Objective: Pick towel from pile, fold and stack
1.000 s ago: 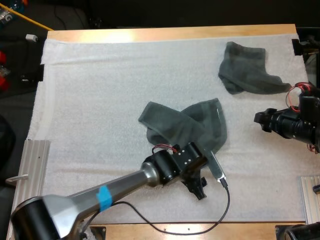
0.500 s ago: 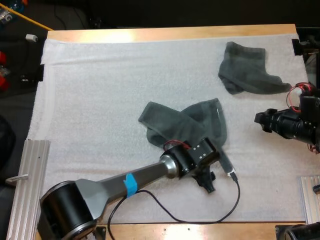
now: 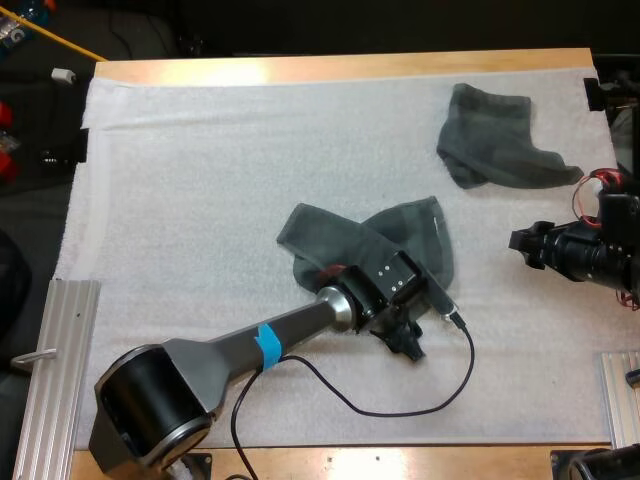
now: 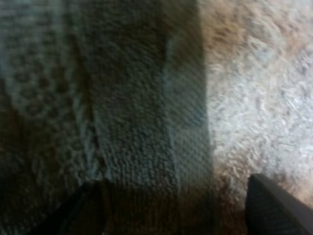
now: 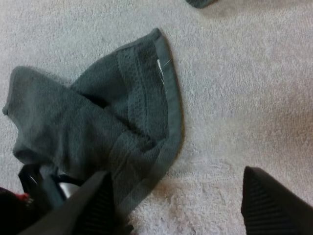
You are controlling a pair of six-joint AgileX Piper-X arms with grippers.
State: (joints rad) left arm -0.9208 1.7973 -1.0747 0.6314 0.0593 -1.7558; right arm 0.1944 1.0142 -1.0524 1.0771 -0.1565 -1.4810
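Note:
A crumpled dark grey-green towel lies mid-mat, and my left gripper hovers at its near right edge. In the left wrist view this gripper is open: one finger is over the towel's hem, the other over bare mat. A second bunched towel rests at the far right. My right gripper waits near the mat's right side, clear of both towels. It is open and faces the central towel.
The white mat has wide free room on its left half. Metal rails flank the near corners. A black cable loops on the mat by my left arm.
My left gripper has swung right and then moved forward onto the central towel's near edge, its cable trailing along. The right arm and both towels have stayed put.

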